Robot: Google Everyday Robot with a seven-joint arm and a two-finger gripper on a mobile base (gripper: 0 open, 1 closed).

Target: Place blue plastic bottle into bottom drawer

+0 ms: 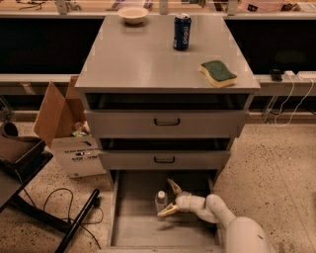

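Note:
The blue plastic bottle (160, 202), clear with a white cap, stands upright on the floor of the pulled-out bottom drawer (140, 228), near its middle. My gripper (165, 198) reaches into the drawer from the right on its white arm. Its two pale fingers are spread wide, one above and behind the bottle and one below and in front of it. The bottle sits between the fingertips, and neither finger looks pressed against it.
The grey cabinet top holds a dark blue Pepsi can (181, 31), a green and yellow sponge (217, 72) and a pale bowl (133, 14). The two upper drawers stand slightly open. A cardboard box (69, 136) and a black stand leg (76, 222) with cables are at the left.

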